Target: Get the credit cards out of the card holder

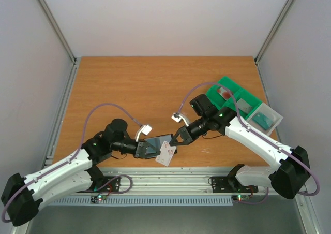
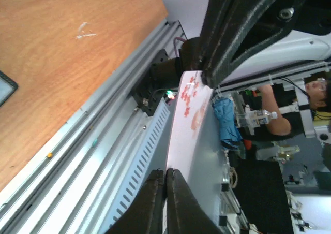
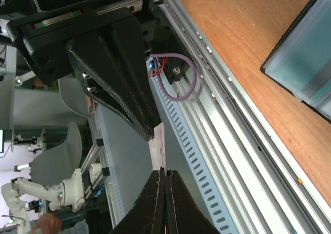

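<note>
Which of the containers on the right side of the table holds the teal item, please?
The pale box at the right edge of the table, beside the green tray; the tray's compartments hold a reddish item and a grey one.

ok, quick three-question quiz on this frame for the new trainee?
1. How many grippers pinch the white card? A) none B) one C) both
2. True or false: the wallet lies closed.
3. Fill in: the green tray stands on the robot's ___ side.
Key: 1 B, the left gripper is opening and only the right gripper is shut on it. 2 false, it lies open. 3 right.
</note>
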